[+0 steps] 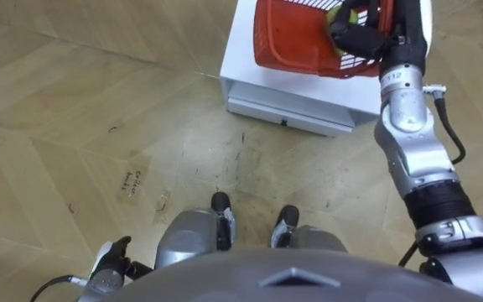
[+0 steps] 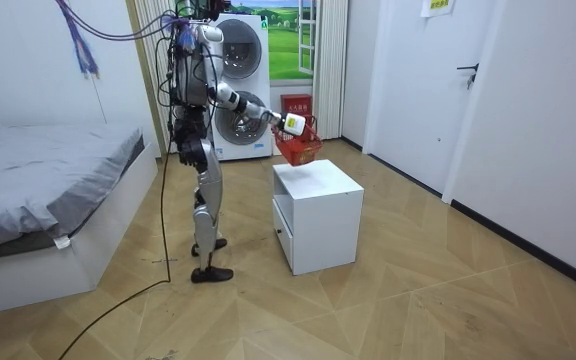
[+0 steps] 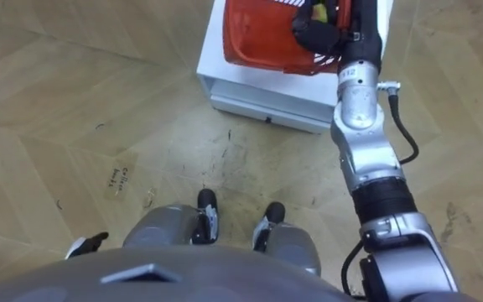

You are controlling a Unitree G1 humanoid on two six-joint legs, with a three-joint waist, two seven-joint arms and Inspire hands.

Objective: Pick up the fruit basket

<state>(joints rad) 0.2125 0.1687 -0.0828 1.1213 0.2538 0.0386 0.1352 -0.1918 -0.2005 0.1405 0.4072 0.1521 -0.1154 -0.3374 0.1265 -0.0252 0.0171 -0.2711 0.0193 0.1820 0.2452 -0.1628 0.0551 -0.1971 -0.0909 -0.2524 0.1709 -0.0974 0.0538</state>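
The red plastic fruit basket [image 1: 296, 33] hangs tilted over the top of a white bedside cabinet [image 1: 250, 80]. My right hand [image 1: 357, 35] reaches out from the right, its dark fingers curled round the basket's handle. Something yellow [image 1: 348, 13] shows inside the basket beside the hand. In the room view the basket [image 2: 299, 145] is held at my right arm's end, above the cabinet top [image 2: 318, 180]. My left hand [image 1: 113, 258] hangs low at my left side, away from the basket.
I stand on a wood floor [image 1: 99, 126], feet a short step from the cabinet's drawer front [image 1: 288, 113]. A bed [image 2: 48, 190] lies at the room view's left. A washing machine [image 2: 243, 90] stands behind me, and closed doors [image 2: 418, 90] are at the right.
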